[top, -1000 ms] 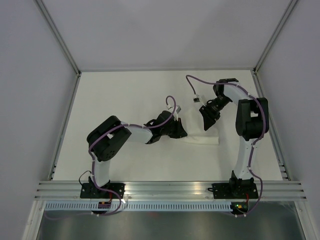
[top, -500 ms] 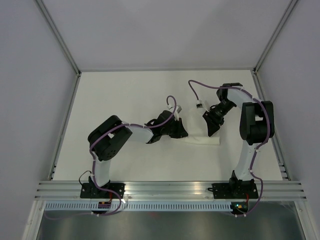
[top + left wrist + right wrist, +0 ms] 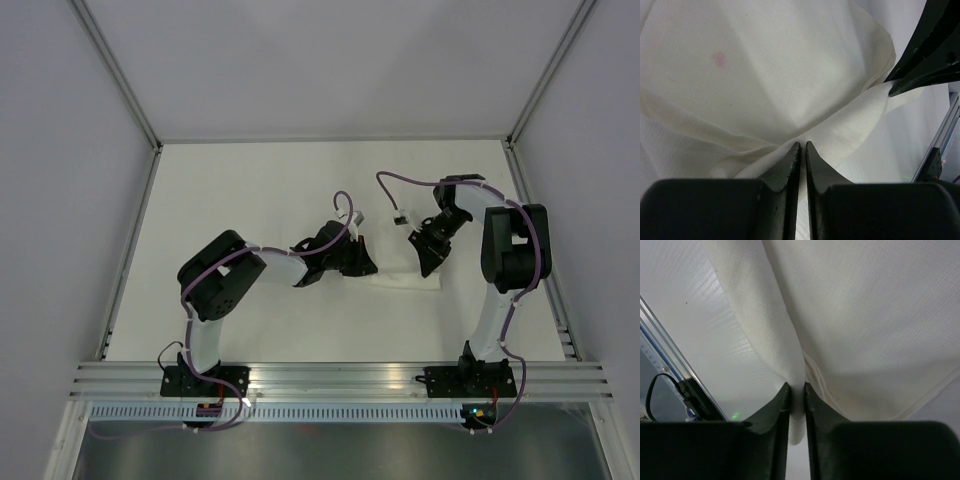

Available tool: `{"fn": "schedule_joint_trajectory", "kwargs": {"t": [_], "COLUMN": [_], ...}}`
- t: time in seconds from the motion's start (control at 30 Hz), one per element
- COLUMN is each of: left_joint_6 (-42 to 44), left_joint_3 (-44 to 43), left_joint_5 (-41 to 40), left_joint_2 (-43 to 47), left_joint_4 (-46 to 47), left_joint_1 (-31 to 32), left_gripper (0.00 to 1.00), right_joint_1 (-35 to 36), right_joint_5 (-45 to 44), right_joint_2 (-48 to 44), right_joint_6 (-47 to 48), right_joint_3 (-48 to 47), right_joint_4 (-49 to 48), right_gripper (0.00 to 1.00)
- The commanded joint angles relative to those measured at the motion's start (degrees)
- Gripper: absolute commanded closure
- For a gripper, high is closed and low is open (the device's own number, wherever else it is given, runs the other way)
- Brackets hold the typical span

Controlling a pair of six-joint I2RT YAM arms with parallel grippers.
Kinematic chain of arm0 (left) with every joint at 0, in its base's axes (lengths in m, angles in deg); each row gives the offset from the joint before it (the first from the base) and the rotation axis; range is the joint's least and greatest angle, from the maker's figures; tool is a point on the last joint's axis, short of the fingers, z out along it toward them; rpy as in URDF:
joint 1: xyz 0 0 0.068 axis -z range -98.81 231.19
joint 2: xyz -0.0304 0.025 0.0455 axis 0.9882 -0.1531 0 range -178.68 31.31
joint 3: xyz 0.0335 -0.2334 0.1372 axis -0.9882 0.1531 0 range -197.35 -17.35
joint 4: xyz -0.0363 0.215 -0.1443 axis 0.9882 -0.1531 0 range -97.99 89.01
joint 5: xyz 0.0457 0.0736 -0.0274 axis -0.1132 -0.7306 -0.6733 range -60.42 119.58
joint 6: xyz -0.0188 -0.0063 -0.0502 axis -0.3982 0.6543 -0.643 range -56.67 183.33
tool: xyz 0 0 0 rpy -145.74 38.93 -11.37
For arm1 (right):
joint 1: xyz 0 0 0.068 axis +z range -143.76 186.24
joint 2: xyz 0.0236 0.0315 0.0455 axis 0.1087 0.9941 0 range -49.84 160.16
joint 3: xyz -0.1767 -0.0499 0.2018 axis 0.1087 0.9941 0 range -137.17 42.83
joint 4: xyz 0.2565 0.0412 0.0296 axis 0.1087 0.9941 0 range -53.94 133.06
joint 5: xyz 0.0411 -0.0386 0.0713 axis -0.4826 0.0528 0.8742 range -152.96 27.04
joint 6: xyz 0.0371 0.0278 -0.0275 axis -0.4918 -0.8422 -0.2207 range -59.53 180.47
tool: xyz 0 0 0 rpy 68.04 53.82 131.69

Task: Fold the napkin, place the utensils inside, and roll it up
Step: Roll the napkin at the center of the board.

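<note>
The left gripper (image 3: 801, 145) and right gripper (image 3: 795, 386) angle toward each other mid-table, jaws nearly closed, each pinching the napkin (image 3: 405, 282).

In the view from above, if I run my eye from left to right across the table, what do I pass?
left arm → left gripper → napkin → right gripper → right arm

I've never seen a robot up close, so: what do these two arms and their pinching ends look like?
The left arm and right arm match: white links, bulky black joints, a purple cable trailing along each. The left end effector and right end effector are black, each with two tapered fingers. Black base plates bolt them down.
</note>
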Motion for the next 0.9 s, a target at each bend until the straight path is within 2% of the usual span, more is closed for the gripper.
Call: {"fn": "schedule_joint_trajectory", "kwargs": {"t": [0.0,0.13,0.4,0.67,0.87], "left_joint_6": [-0.27,-0.97,-2.2,-0.36,-1.23], "left_joint_3": [1.6,2.13,3.53,8.71,10.47], "left_joint_5": [-0.1,0.08,0.08,-5.1,-7.3], "left_joint_2": [-3.73,-3.91,-3.03,3.82,7.96], "left_joint_4": [-9.13,-8.43,-6.5,-2.02,-2.8], "left_joint_1": [0.57,0.31,0.31,0.75,0.84], "left_gripper": [0.86,0.86,0.88,0.85,0.82], "right_joint_1": [-1.22,-3.06,-6.32,-5.97,-3.86], "right_joint_5": [-0.41,0.64,-0.4,-4.79,-8.75], "right_joint_2": [-0.36,3.41,9.83,11.77,13.18], "right_joint_6": [0.32,1.38,0.51,-3.01,-5.74], "right_joint_3": [-0.25,-1.65,-2.27,-2.71,-2.8], "right_joint_4": [-1.42,-0.46,-1.68,-5.2,-8.01], "right_gripper": [0.84,0.99,1.0,1.0,0.99]}}
